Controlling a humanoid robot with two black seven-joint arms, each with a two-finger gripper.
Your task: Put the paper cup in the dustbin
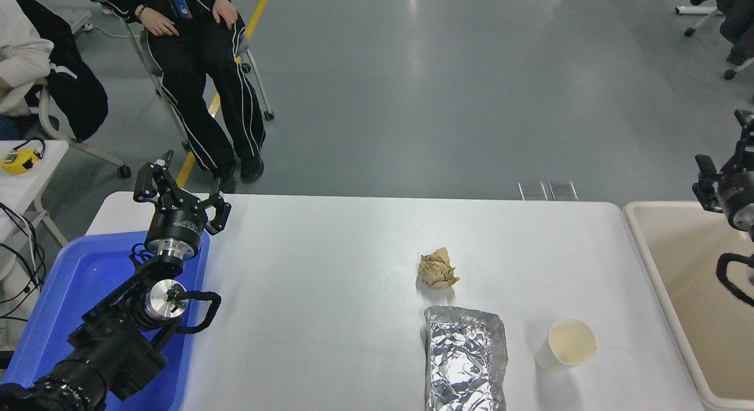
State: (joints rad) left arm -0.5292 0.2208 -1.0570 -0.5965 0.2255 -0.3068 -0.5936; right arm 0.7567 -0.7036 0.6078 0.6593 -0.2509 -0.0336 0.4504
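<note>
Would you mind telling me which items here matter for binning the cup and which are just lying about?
Belongs to the job:
- paper cup, upright on the table
- dustbin, beige tub at the table's right end
- right gripper, above the dustbin

Just lying about:
- crumpled brown paper ball
- foil packet
- blue tub
- left gripper, parked

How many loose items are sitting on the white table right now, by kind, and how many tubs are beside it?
Small white paper cup, standing upright: 1
Crumpled brown paper ball: 1
Crinkled silver foil packet: 1
Bright blue rectangular plastic tub: 1
Large beige rectangular plastic dustbin: 1
Total: 5
</note>
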